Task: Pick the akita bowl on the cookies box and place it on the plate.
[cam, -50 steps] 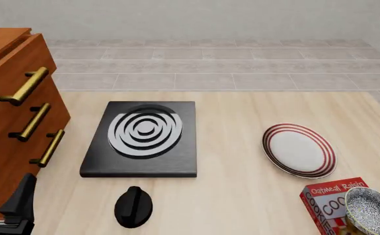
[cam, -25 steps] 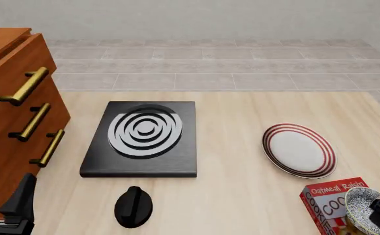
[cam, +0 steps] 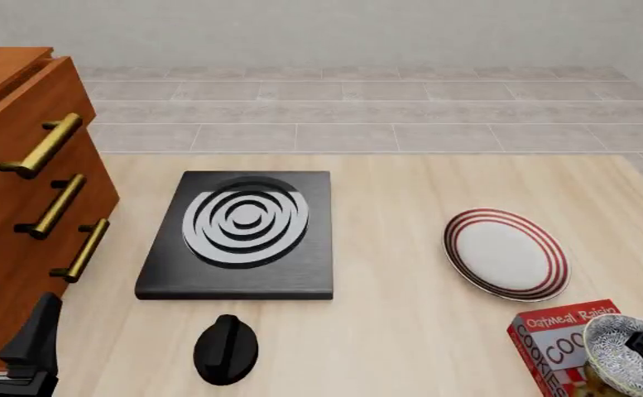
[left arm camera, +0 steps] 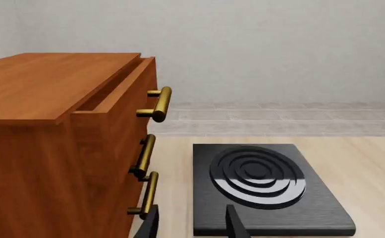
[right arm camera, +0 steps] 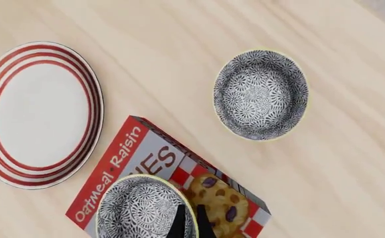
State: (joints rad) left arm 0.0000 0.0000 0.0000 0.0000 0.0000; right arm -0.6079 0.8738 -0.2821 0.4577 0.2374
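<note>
Left wrist: my left hand (left arm camera: 191, 224) sits spread apart beside the dresser (left arm camera: 67, 144). Front: the bowl (cam: 621, 353) rests on the cookies box (cam: 559, 343), near the plate (cam: 506, 253). Right wrist: my right hand (right arm camera: 189, 224) pinches the bowl's rim

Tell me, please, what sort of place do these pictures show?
Probably a simulated kitchen worktop: a black stove slab with ring burners and its knob, a wooden drawer cabinet, plus tableware, a red-ringed plate and patterned bowls, beside a cookies box.
</note>
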